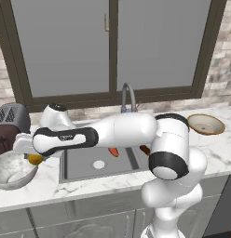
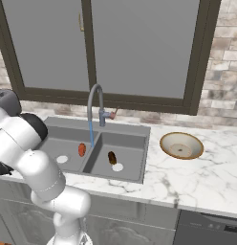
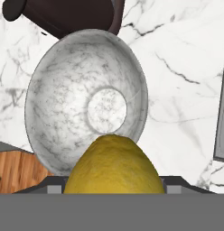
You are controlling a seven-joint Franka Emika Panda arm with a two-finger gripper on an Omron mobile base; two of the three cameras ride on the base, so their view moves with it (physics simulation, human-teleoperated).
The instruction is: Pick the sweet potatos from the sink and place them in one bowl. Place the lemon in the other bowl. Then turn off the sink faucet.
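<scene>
My gripper [image 1: 30, 157] at far left, over counter [image 1: 89, 188], clamped on lemon [image 3: 114, 166]; lemon hangs above near rim of marbled bowl [image 3: 85, 99], not in it. Dark toaster [image 1: 11, 124] just behind bowl. Two bowls: marbled left, tan bowl [image 2: 181, 145] right of sink [image 2: 125, 138]. Two sweet potatoes, one per basin: orange-red [image 2: 82, 150], maroon [image 2: 112, 157], long axes running near-to-far. Faucet [image 2: 94, 106] streams water.
</scene>
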